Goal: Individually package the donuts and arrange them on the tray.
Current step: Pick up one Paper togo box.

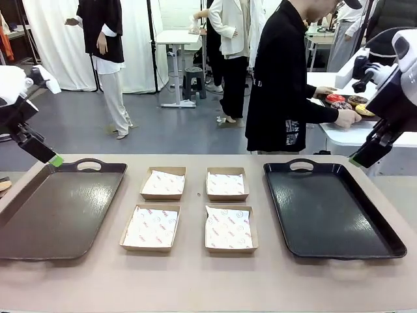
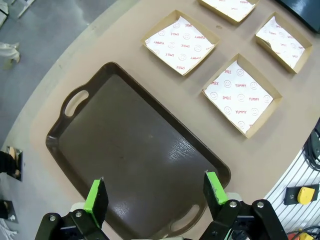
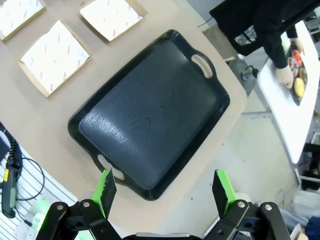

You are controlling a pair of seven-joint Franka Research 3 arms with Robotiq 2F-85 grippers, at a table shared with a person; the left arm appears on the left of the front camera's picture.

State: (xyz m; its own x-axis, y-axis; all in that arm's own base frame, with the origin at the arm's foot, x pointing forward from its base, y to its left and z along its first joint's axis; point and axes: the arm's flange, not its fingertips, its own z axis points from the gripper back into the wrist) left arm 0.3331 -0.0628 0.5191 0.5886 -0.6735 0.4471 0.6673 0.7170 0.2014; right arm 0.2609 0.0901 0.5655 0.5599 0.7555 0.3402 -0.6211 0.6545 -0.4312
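Left gripper (image 2: 156, 189): apart, empty, over brown tray (image 2: 125, 150).
Right gripper (image 3: 164, 189): apart, empty, over black tray (image 3: 150, 110).
Donuts (image 1: 348, 103): on far side table (image 1: 355, 135), at person's hand (image 1: 347, 118).
Risk: a hard pinch could smear glaze or crush a ring.

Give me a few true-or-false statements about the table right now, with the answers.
1. Four paper-lined boxes lie between a brown tray and a black tray. True.
2. One box already holds a donut. False: all four are empty; the donuts are on a white table behind, by the person's hand.
3. The left end effector and the right end effector are both open. True.
4. A box sits on the black tray. False: nothing lies on it.
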